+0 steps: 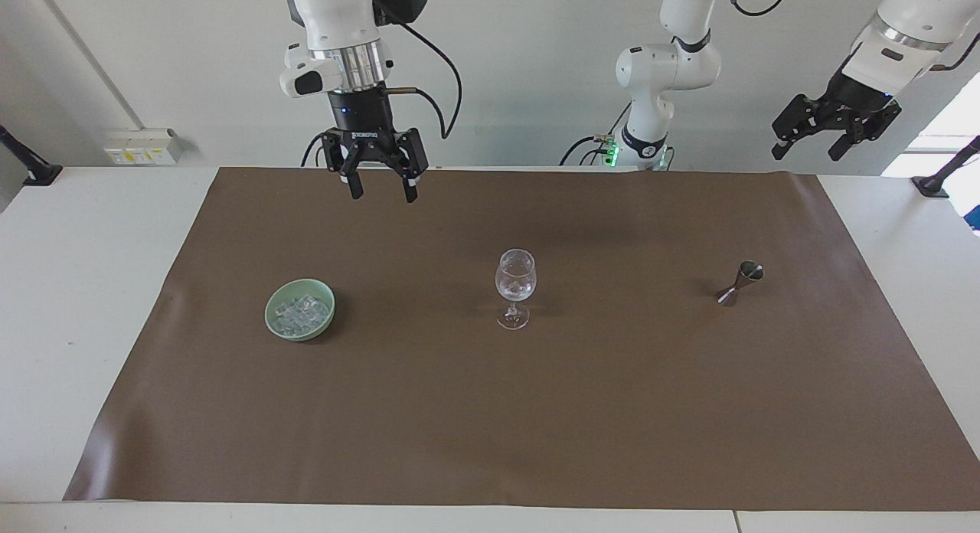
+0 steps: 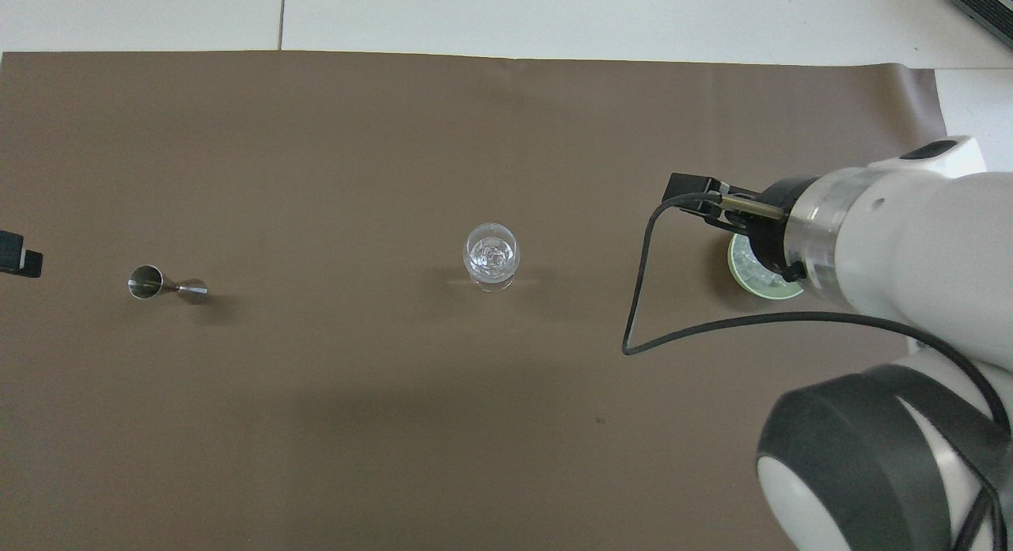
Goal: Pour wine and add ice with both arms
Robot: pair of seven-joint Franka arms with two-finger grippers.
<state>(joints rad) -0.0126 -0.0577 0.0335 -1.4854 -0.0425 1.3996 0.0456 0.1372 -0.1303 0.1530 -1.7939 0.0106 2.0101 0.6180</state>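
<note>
While your right gripper (image 1: 380, 190) hangs upper left with jaws spread, your left gripper (image 1: 813, 144) waits upper right, also spread.

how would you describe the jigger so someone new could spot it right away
Start from the brown mat covering the table. On it, toward the left arm's end, in line with the wine glass, is the jigger. It is the only small metal double cone.

Opposed high views, shared mat (image 1: 612, 410)

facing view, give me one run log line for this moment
right gripper: open, raised above mat near green bowl of ice | left gripper: open, waiting raised | wine glass: upright | jigger: untouched
</note>
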